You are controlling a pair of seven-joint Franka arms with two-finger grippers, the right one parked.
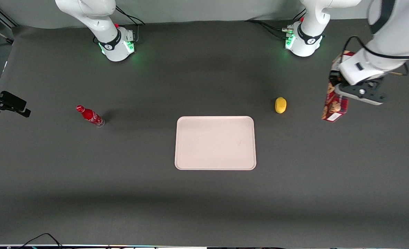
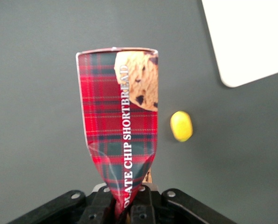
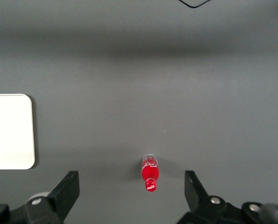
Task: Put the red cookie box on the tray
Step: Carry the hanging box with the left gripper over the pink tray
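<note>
Box (image 1: 334,103) — red tartan, cookie pictures — hangs in the air, pinched near its middle by the gripper (image 1: 342,90), whose fingers (image 2: 134,205) crease the carton. It is held roughly level above the table (image 1: 204,193). Relative to the tray (image 1: 215,143), box and gripper are well apart toward the working arm's end, the lemon (image 1: 280,105) lying between — and a bottle (image 1: 90,116) lies toward the parked arm's end.
</note>
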